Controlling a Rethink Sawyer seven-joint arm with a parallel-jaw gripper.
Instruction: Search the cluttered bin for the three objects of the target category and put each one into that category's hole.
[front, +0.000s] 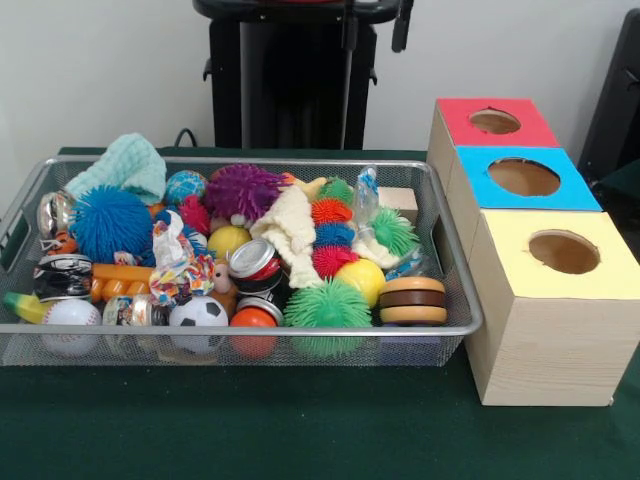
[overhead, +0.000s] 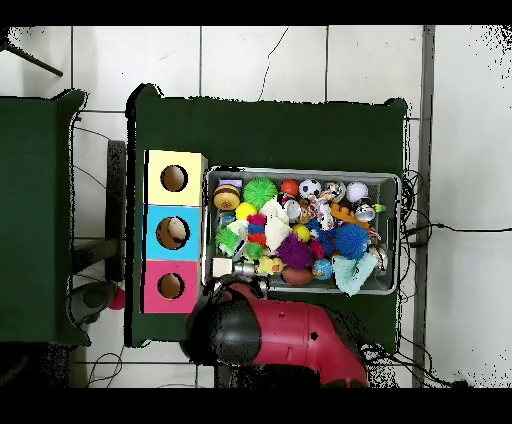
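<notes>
Only a dark piece of the tool (front: 400, 28) shows at the top edge, but it is wide open. The red arm (overhead: 290, 340) ends over the bin's (front: 455, 262) rim. The bin lies on the green counter (front: 300, 430), packed with spiky balls, sports balls and cans; the can (front: 250, 260) labels are too small to read. One rope toy (front: 180, 275) lies near the soccer ball (front: 198, 312). Just beside the bin, the yellow hole (front: 564, 251) looks empty. Something pale sits in the blue hole (overhead: 175, 232).
</notes>
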